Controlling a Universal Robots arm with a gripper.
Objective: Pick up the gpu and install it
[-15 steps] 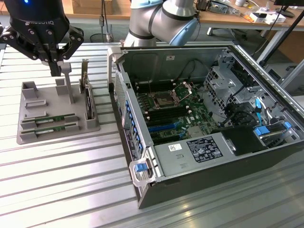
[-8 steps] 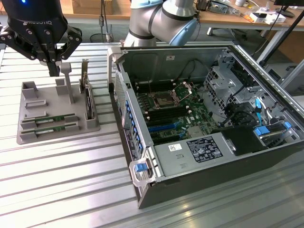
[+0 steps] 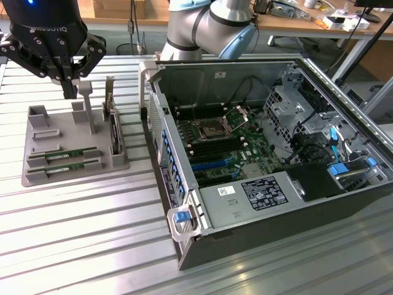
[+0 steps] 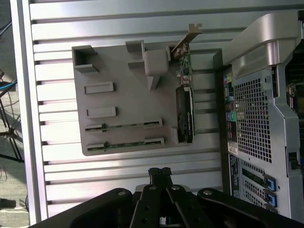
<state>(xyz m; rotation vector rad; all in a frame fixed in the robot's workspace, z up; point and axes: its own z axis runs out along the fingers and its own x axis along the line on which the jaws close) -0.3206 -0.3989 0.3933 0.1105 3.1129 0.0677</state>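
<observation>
Exterior view: the black gripper [image 3: 66, 83] hangs above the far end of a gray holder [image 3: 37, 178] on the ribbed metal table [image 3: 92, 246]. Its jaws are clenched together with nothing between them. A memory module, a thin green stick, lies on edge in a slot of the holder, well below the fingertips and apart from them. A second green stick [image 3: 64, 166] sits in the parallel slot just beside it. The gpu, a dark upright card [image 3: 115, 132], stands along the holder's side toward the exterior view's right. Beyond it lies an open computer case [image 3: 245, 203] with its motherboard [image 3: 227, 147] exposed.

Wrist view: the gripper [image 4: 159, 172] points down at the table [image 4: 57, 180], fingertips pressed together and empty. The memory module rests in its slot in the holder [image 4: 118, 99], the second green stick [image 4: 126, 142] alongside it. The dark upright card [image 4: 185, 114] stands between the holder's slots and the perforated rear panel of the computer case [image 4: 256, 114].
</observation>
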